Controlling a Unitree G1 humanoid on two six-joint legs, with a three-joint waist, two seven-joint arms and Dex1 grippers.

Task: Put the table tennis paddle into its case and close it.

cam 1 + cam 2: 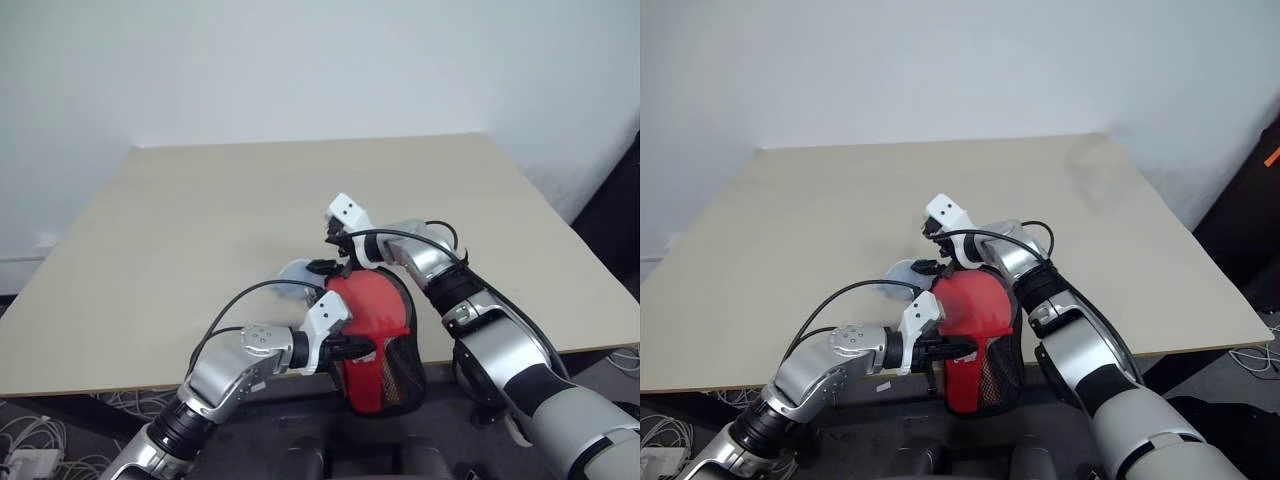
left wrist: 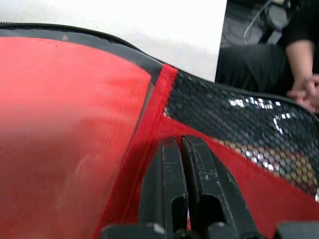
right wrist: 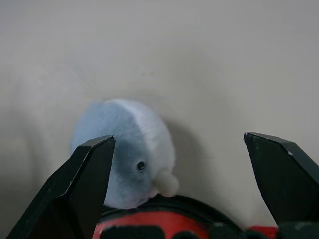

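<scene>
At the worktop's (image 1: 150, 220) near edge, your left claw (image 1: 352, 350) clamped tight on the red case (image 1: 375, 310), your right claw (image 3: 182, 164) spread wide above the case, fuzzy grey-blue ball (image 3: 127, 149) just left of its far end

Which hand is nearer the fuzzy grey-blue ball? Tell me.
Right. The right hand, open, hangs just above the case's round end with the ball close before its fingers. The left hand is shut on the case, farther off.
</scene>
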